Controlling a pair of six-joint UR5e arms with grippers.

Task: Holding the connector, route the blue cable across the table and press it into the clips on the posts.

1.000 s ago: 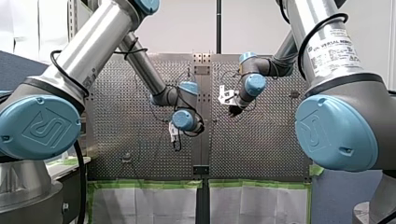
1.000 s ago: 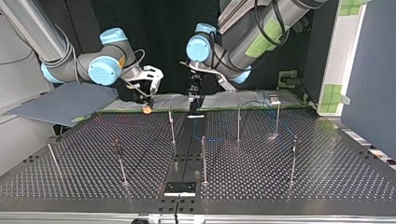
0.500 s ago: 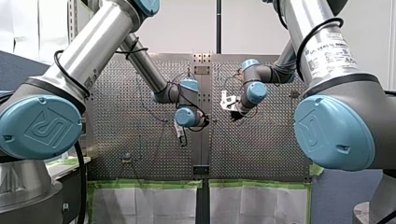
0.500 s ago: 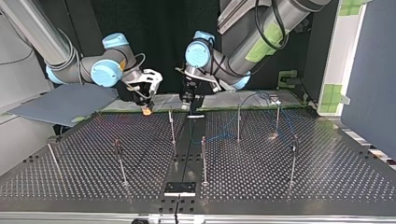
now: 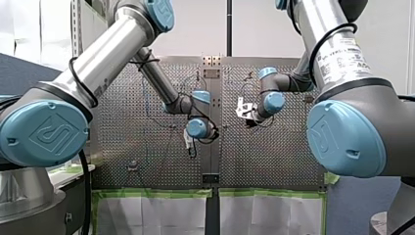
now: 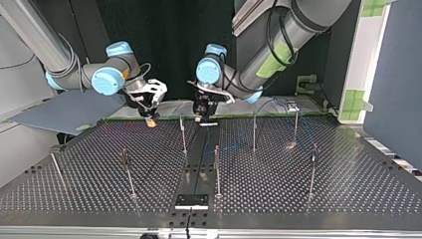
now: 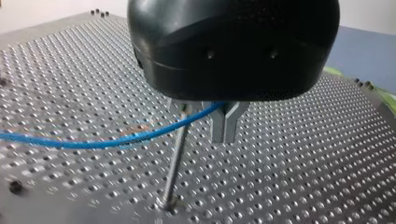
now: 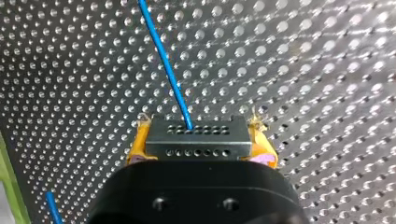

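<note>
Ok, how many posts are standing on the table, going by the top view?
7. Nearer row, from the view's left: post A, post B, post C, post D. Farther row: post E, post F, post G. Others could be hidden.

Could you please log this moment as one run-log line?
left gripper: shut on blue cable, beside post | right gripper: shut on connector | stage: routing

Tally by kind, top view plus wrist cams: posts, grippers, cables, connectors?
posts: 7
grippers, left gripper and right gripper: 2
blue cable: 1
connector: 1
Total: 11
</note>
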